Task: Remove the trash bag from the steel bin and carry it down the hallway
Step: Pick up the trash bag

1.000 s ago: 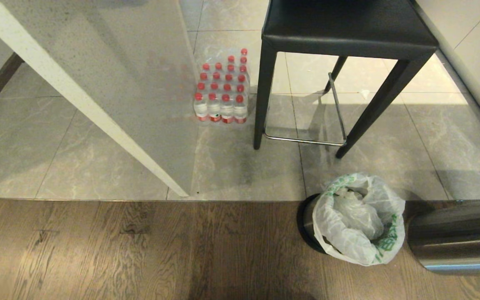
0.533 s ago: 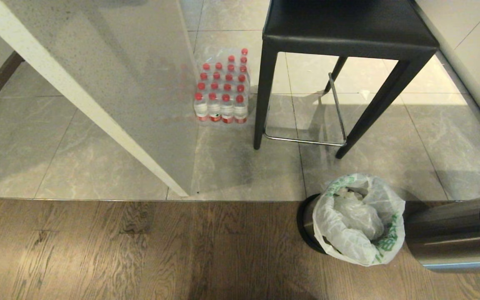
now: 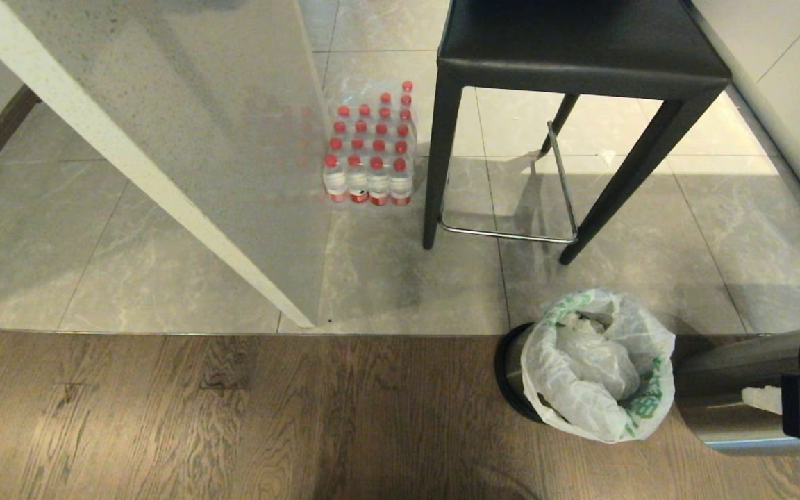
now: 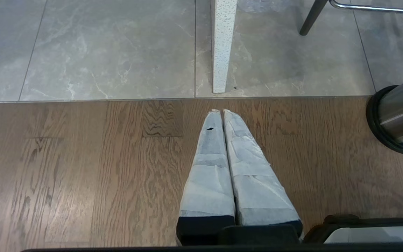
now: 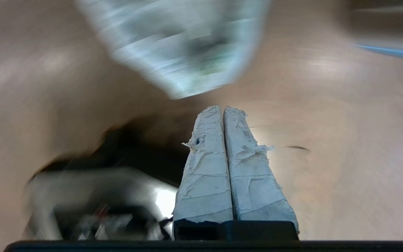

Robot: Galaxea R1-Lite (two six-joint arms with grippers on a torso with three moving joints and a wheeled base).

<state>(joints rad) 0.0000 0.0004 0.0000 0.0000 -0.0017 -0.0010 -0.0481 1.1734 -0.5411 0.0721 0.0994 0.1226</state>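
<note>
The trash bag (image 3: pixel 598 364), thin crinkled white plastic with green print at its rim, lines the steel bin (image 3: pixel 511 371), which stands on the wood floor near the tile edge. The bag's mouth is open and crumpled white waste lies inside. My right gripper (image 3: pixel 761 399) reaches in from the right edge, shut and empty, a short way right of the bag. In the right wrist view the right gripper (image 5: pixel 222 108) points at the blurred bag (image 5: pixel 184 45). My left gripper (image 4: pixel 221 110) hangs shut over bare wood, left of the bin (image 4: pixel 397 119). The hallway is out of view.
A second, larger steel cylinder (image 3: pixel 726 389) stands right of the bin, behind my right gripper. A black stool (image 3: pixel 580 48) stands on the grey tiles beyond the bin. A pack of red-capped bottles (image 3: pixel 370 149) and a white counter panel (image 3: pixel 164 139) are further left.
My right arm has swung in from the right edge; its white fingertips now show in front of the larger steel cylinder. Bag and bin have not moved.
</note>
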